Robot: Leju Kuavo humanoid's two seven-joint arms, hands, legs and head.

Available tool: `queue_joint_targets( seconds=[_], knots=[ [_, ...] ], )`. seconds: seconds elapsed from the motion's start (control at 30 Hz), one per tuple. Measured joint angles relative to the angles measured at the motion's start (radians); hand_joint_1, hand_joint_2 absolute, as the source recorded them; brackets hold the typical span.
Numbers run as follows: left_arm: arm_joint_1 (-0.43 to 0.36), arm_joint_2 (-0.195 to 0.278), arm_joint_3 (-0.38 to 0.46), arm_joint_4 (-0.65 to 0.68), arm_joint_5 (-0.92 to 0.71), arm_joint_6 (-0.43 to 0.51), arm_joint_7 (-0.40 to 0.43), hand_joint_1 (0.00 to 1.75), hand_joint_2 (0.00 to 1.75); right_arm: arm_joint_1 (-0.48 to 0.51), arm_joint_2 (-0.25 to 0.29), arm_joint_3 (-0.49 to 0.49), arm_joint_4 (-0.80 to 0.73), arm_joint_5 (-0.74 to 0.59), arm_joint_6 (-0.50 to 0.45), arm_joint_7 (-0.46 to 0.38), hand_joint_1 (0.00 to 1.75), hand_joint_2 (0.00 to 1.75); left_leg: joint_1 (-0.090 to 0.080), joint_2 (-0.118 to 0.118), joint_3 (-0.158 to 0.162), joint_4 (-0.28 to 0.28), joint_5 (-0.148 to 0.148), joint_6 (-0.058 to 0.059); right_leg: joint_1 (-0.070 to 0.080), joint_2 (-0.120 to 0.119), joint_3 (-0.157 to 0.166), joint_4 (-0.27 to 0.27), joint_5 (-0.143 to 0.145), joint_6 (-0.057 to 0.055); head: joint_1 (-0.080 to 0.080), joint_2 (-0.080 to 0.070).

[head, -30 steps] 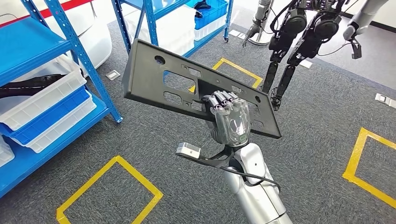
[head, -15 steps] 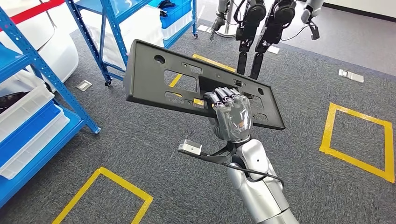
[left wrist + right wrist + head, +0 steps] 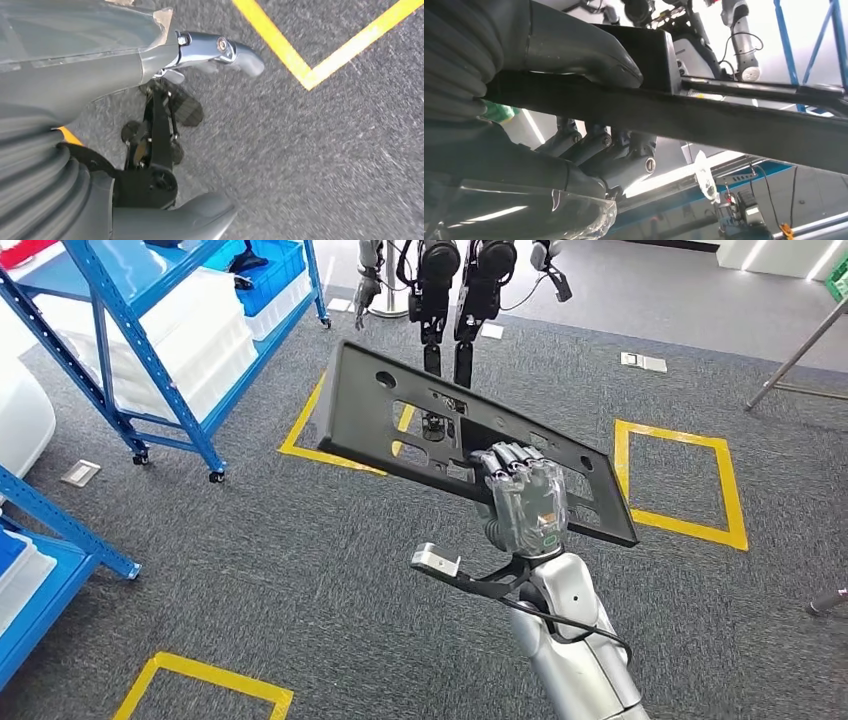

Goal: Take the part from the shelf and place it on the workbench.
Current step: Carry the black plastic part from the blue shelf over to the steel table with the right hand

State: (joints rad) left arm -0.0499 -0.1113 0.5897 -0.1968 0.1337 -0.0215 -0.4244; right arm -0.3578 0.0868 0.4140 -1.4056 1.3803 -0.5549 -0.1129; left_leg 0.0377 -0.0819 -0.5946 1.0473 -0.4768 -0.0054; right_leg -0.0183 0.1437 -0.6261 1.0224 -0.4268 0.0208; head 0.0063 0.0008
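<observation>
Right robot hand (image 3: 524, 502) grips part (image 3: 400, 420); fingertips hidden

No text, label, brand or number can be read in any view. The black part (image 3: 440, 430) that the right hand (image 3: 522, 502) holds bears only cut-outs and holes by the fingers (image 3: 505, 457), no lettering. The yellow lines (image 3: 680, 490) on the floor are plain squares without writing. A small patch beside the fingers in the head view is too small to read.
</observation>
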Motion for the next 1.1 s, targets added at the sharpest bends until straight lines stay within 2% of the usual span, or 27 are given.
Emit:
queue_joint_targets(
  seconds=[0.03, 0.07, 0.1, 0.17, 0.23, 0.27, 0.3, 0.33, 0.37, 0.43, 0.47, 0.5, 0.53, 0.57, 0.6, 0.67, 0.73, 0.77, 0.8, 0.83, 0.9, 0.93, 0.97, 1.0, 1.03, 1.07, 1.1],
  knots=[
    [-0.001, 0.000, -0.004, 0.000, -0.005, -0.002, 0.001, 0.00, 1.75, 0.007, -0.008, -0.004, -0.006, 0.002, -0.002, 0.003, 1.75, 1.75, -0.004, 0.013, 0.003, -0.006, 0.004, 0.009, -0.003, -0.001, -0.004, 0.000, 0.002, 0.008, 0.000, 0.000],
    [-0.002, 0.000, -0.008, 0.000, -0.009, -0.004, 0.002, 0.00, 1.75, 0.013, -0.016, -0.009, -0.011, 0.004, -0.005, 0.006, 1.75, 1.75, -0.006, 0.025, 0.008, -0.013, 0.008, 0.019, -0.002, -0.020, -0.011, 0.008, -0.001, 0.013, 0.000, 0.000],
    [-0.002, 0.000, -0.011, 0.000, -0.013, -0.006, 0.004, 0.00, 1.75, 0.018, -0.024, -0.013, -0.016, 0.006, -0.009, 0.008, 1.75, 1.75, -0.006, 0.040, 0.012, -0.021, 0.011, 0.028, -0.001, -0.050, -0.026, 0.033, -0.014, 0.014, 0.003, 0.000],
    [0.000, 0.003, -0.015, 0.000, -0.021, -0.006, 0.012, 0.00, 1.75, 0.027, -0.036, -0.018, -0.024, 0.010, -0.018, 0.011, 1.75, 1.75, -0.010, 0.070, 0.016, -0.027, 0.012, 0.040, 0.001, -0.112, -0.082, 0.144, -0.064, 0.012, 0.009, 0.000],
    [0.001, 0.005, -0.019, 0.000, -0.028, -0.005, 0.021, 0.00, 1.75, 0.040, -0.047, -0.021, -0.029, 0.012, -0.023, 0.014, 1.75, 1.75, -0.014, 0.103, 0.017, -0.027, 0.010, 0.043, -0.002, -0.127, -0.140, 0.261, -0.107, 0.015, 0.012, 0.000],
    [0.001, 0.006, -0.021, 0.000, -0.030, -0.005, 0.023, 0.00, 1.75, 0.048, -0.052, -0.023, -0.031, 0.013, -0.025, 0.015, 1.75, 1.75, -0.015, 0.118, 0.017, -0.027, 0.008, 0.043, -0.005, -0.131, -0.147, 0.277, -0.109, 0.021, 0.013, 0.000],
    [0.001, 0.006, -0.023, 0.000, -0.033, -0.005, 0.024, 0.00, 1.75, 0.055, -0.056, -0.025, -0.032, 0.013, -0.025, 0.016, 1.75, 1.75, -0.015, 0.132, 0.019, -0.027, 0.007, 0.041, -0.008, -0.136, -0.132, 0.252, -0.097, 0.028, 0.014, 0.000],
    [0.000, 0.005, -0.025, 0.000, -0.035, -0.005, 0.025, 0.00, 1.75, 0.059, -0.059, -0.027, -0.035, 0.014, -0.026, 0.017, 1.75, 1.75, -0.015, 0.145, 0.021, -0.026, 0.005, 0.038, -0.010, -0.151, -0.097, 0.189, -0.075, 0.036, 0.014, 0.000],
    [0.000, 0.005, -0.028, 0.000, -0.038, -0.006, 0.025, 0.00, 1.75, 0.061, -0.062, -0.029, -0.039, 0.015, -0.026, 0.019, 1.75, 1.75, -0.017, 0.157, 0.024, -0.026, 0.002, 0.033, -0.011, -0.181, -0.055, 0.115, -0.053, 0.039, 0.015, 0.000],
    [0.000, 0.005, -0.033, 0.000, -0.043, -0.008, 0.026, 0.00, 1.75, 0.062, -0.067, -0.033, -0.047, 0.018, -0.030, 0.025, 1.75, 1.75, -0.023, 0.178, 0.031, -0.025, -0.007, 0.020, -0.002, -0.228, 0.004, 0.014, -0.021, 0.033, 0.014, 0.000],
    [0.000, 0.005, -0.036, 0.000, -0.046, -0.008, 0.026, 0.00, 1.75, 0.063, -0.069, -0.035, -0.050, 0.020, -0.032, 0.027, 1.75, 1.75, -0.025, 0.189, 0.036, -0.026, -0.011, 0.014, 0.004, -0.235, 0.012, -0.001, -0.015, 0.026, 0.014, 0.000],
    [-0.001, 0.004, -0.037, 0.000, -0.047, -0.009, 0.026, 0.00, 1.75, 0.064, -0.073, -0.037, -0.052, 0.021, -0.033, 0.028, 1.75, 1.75, -0.026, 0.201, 0.041, -0.028, -0.014, 0.009, 0.010, -0.223, 0.011, -0.001, -0.013, 0.018, 0.012, 0.000],
    [-0.002, 0.003, -0.039, 0.000, -0.049, -0.011, 0.026, 0.00, 1.75, 0.066, -0.076, -0.040, -0.055, 0.022, -0.035, 0.029, 1.75, 1.75, -0.023, 0.209, 0.046, -0.029, -0.017, 0.003, 0.007, -0.208, 0.011, -0.002, -0.011, 0.011, 0.011, 0.000],
    [-0.003, 0.002, -0.040, 0.000, -0.051, -0.015, 0.025, 0.00, 1.75, 0.068, -0.080, -0.043, -0.059, 0.024, -0.036, 0.030, 1.75, 1.75, -0.019, 0.199, 0.047, -0.025, -0.025, -0.002, 0.003, -0.195, 0.012, -0.004, -0.010, 0.005, 0.009, 0.000],
    [-0.004, 0.001, -0.041, 0.000, -0.054, -0.021, 0.025, 0.00, 1.75, 0.070, -0.083, -0.045, -0.063, 0.026, -0.038, 0.032, 1.75, 1.75, -0.016, 0.175, 0.040, -0.003, -0.042, -0.006, -0.001, -0.181, 0.014, -0.006, -0.008, -0.003, 0.007, 0.000],
    [-0.002, 0.001, -0.046, 0.000, -0.063, -0.034, 0.025, 0.00, 1.75, 0.074, -0.086, -0.046, -0.068, 0.033, -0.045, 0.037, 1.75, 1.75, -0.012, 0.109, -0.008, 0.106, -0.102, -0.009, -0.006, -0.155, 0.017, -0.008, -0.007, -0.018, 0.001, 0.000],
    [0.001, 0.002, -0.050, 0.001, -0.070, -0.039, 0.025, 0.00, 1.75, 0.078, -0.088, -0.047, -0.068, 0.041, -0.049, 0.043, 1.75, 1.75, -0.013, 0.083, -0.078, 0.234, -0.151, -0.007, -0.002, -0.127, 0.018, -0.008, -0.008, -0.027, -0.002, 0.000],
    [0.002, 0.003, -0.052, 0.001, -0.072, -0.041, 0.025, 0.00, 1.75, 0.082, -0.091, -0.049, -0.068, 0.044, -0.049, 0.046, 1.75, 1.75, -0.013, 0.080, -0.099, 0.262, -0.150, -0.005, 0.000, -0.111, 0.019, -0.008, -0.008, -0.027, -0.003, 0.000],
    [0.002, 0.003, -0.054, 0.001, -0.075, -0.042, 0.025, 0.00, 1.75, 0.085, -0.094, -0.052, -0.068, 0.048, -0.050, 0.048, 1.75, 1.75, -0.013, 0.078, -0.102, 0.251, -0.128, -0.003, 0.001, -0.096, 0.020, -0.008, -0.008, -0.027, -0.003, 0.000],
    [0.002, 0.004, -0.056, 0.001, -0.078, -0.042, 0.025, 0.00, 1.75, 0.087, -0.097, -0.056, -0.068, 0.052, -0.051, 0.050, 1.75, 1.75, -0.012, 0.073, -0.088, 0.204, -0.091, 0.000, 0.001, -0.081, 0.023, -0.007, -0.008, -0.027, -0.003, 0.000],
    [0.002, 0.006, -0.061, 0.001, -0.081, -0.043, 0.025, 0.00, 1.75, 0.088, -0.103, -0.062, -0.068, 0.059, -0.053, 0.053, 1.75, 1.75, -0.007, 0.028, -0.037, 0.070, -0.015, 0.005, 0.004, -0.053, 0.023, -0.004, -0.010, -0.024, -0.003, 0.000],
    [0.002, 0.006, -0.063, 0.001, -0.082, -0.044, 0.025, 0.00, 1.75, 0.088, -0.104, -0.064, -0.068, 0.061, -0.054, 0.055, 1.75, 1.75, -0.006, 0.007, -0.019, 0.023, 0.005, 0.007, 0.005, -0.042, 0.021, -0.002, -0.010, -0.021, -0.003, 0.000],
    [0.001, 0.007, -0.064, 0.002, -0.082, -0.044, 0.025, 0.00, 1.75, 0.089, -0.106, -0.065, -0.068, 0.063, -0.055, 0.057, 1.75, 1.75, -0.006, -0.008, -0.010, -0.001, 0.011, 0.009, 0.006, -0.031, 0.016, -0.002, -0.010, -0.016, -0.003, 0.000],
    [0.001, 0.007, -0.066, 0.002, -0.082, -0.046, 0.025, 0.00, 1.75, 0.090, -0.108, -0.067, -0.068, 0.064, -0.056, 0.059, 1.75, 1.75, -0.009, -0.008, -0.007, -0.009, 0.008, 0.011, 0.006, -0.020, 0.011, -0.003, -0.009, -0.009, -0.002, 0.000],
    [0.000, 0.007, -0.066, 0.002, -0.083, -0.047, 0.024, 0.00, 1.75, 0.092, -0.111, -0.069, -0.069, 0.067, -0.056, 0.061, 1.75, 1.75, -0.012, 0.006, -0.004, -0.012, 0.009, 0.017, 0.004, -0.008, 0.006, -0.006, -0.007, -0.002, -0.002, 0.000],
    [-0.001, 0.007, -0.067, 0.002, -0.084, -0.049, 0.024, 0.00, 1.75, 0.094, -0.114, -0.072, -0.070, 0.070, -0.056, 0.062, 1.75, 1.75, -0.014, 0.018, 0.001, -0.019, 0.012, 0.024, 0.003, -0.014, 0.002, -0.003, -0.007, 0.004, -0.002, 0.000],
    [-0.002, 0.006, -0.067, 0.002, -0.086, -0.051, 0.024, 0.00, 1.75, 0.096, -0.117, -0.075, -0.072, 0.075, -0.056, 0.064, 1.75, 1.75, -0.015, 0.031, 0.007, -0.026, 0.015, 0.032, 0.004, -0.036, -0.007, 0.011, -0.014, 0.008, -0.001, 0.000]
  ],
)
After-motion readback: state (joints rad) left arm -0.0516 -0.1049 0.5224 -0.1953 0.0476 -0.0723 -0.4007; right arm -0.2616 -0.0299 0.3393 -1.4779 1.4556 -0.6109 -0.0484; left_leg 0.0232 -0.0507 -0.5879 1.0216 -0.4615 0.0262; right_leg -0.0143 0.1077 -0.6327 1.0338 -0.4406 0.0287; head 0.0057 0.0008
